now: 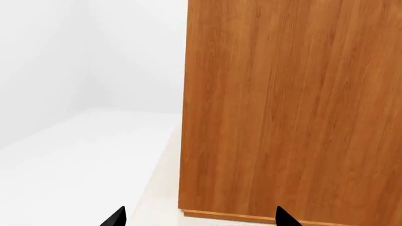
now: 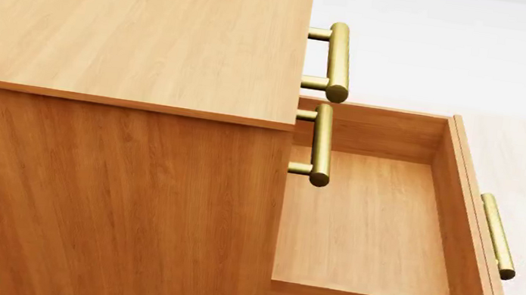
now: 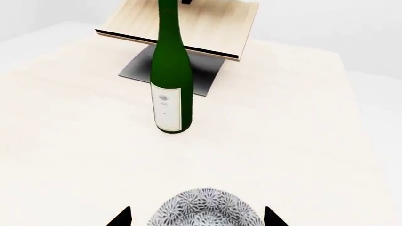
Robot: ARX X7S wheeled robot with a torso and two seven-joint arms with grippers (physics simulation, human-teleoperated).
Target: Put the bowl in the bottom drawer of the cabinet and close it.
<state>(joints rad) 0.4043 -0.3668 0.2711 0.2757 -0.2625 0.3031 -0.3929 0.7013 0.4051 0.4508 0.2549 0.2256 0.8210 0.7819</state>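
Sitting between black right gripper point(image 3: 197, 217) fingertips, spread and not visibly gripping: round white floral-patterned bowl point(image 3: 204, 209); glossy green glass bottle point(image 3: 171, 70) at twelve o'clock. Gaping open: honey-brown wooden bottom drawer point(image 2: 374, 231). Left gripper point(image 1: 199, 217) spread, holding nothing.

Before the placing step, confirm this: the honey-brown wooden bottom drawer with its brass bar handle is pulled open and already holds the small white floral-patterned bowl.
Wrong on one point: the head view shows the honey-brown wooden bottom drawer pulled open but empty. The small white floral-patterned bowl lies on the pale table, between the right gripper's fingertips.
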